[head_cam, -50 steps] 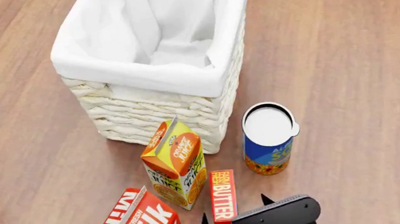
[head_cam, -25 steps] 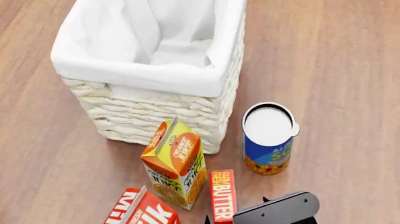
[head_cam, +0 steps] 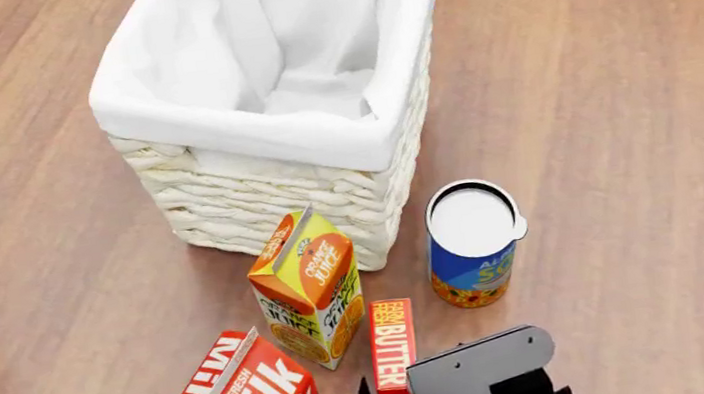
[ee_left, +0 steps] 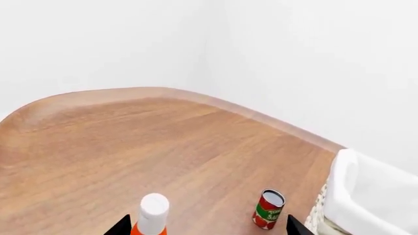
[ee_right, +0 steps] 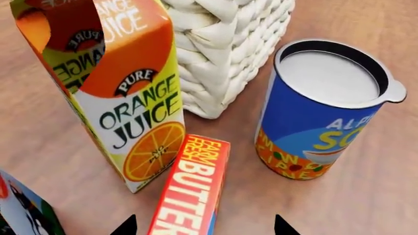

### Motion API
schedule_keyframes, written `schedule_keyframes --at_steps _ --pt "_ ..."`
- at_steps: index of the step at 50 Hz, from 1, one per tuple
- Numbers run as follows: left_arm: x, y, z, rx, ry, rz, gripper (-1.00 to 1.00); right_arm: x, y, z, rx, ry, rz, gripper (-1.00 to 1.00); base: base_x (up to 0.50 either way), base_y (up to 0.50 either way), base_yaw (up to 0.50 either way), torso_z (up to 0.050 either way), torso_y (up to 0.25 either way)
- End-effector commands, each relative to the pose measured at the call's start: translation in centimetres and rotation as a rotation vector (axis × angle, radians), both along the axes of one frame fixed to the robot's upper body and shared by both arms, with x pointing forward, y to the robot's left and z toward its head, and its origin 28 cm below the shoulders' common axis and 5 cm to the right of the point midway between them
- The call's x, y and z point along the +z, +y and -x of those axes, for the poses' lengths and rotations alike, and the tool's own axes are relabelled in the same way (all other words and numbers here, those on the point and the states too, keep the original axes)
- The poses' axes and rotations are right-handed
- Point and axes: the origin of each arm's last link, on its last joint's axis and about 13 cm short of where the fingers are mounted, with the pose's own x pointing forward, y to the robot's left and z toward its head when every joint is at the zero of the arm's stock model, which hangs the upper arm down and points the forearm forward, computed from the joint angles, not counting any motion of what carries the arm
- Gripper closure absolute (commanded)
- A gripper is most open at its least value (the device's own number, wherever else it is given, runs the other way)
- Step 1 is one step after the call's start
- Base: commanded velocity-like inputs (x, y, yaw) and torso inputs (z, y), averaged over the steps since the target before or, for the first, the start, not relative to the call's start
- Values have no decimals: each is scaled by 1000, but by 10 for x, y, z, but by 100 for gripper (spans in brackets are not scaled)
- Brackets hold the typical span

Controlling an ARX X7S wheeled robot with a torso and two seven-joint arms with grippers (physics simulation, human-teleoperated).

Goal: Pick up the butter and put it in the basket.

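Currently the butter (ee_right: 188,188), a slim red-orange box with white lettering, is lying untouched between the right gripper's (ee_right: 203,226) parted fingertips.

Even, bright, diffuse light fills all three renders you are watching, with no glare. Soft shadows pool on the tabletop (head_cam: 606,75) at the foot of the basket (head_cam: 284,195) and beside the orange juice carton (ee_right: 111,88). Focus stays sharp edge to edge; print on the butter (ee_right: 189,191) reads cleanly, and white walls in your left wrist view look nearly featureless.
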Motion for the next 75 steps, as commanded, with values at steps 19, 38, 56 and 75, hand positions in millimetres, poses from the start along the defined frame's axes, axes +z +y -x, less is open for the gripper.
schedule_keyframes --at_steps 19,38,56,75 --pt "5 0 6 -5 -14 13 -100 -4 -2 -8 4 38 9 -100 0 0 0 0 0" --pt "9 0 9 -3 -26 23 -100 -3 -1 -11 21 32 13 100 0 0 0 0 0" --pt "10 0 11 -4 -31 22 -100 7 -1 19 -6 -53 -7 100 1 0 0 0 0" --pt "7 0 4 -4 -27 22 -100 46 -12 101 -71 -213 59 100 0 0 0 0 1"
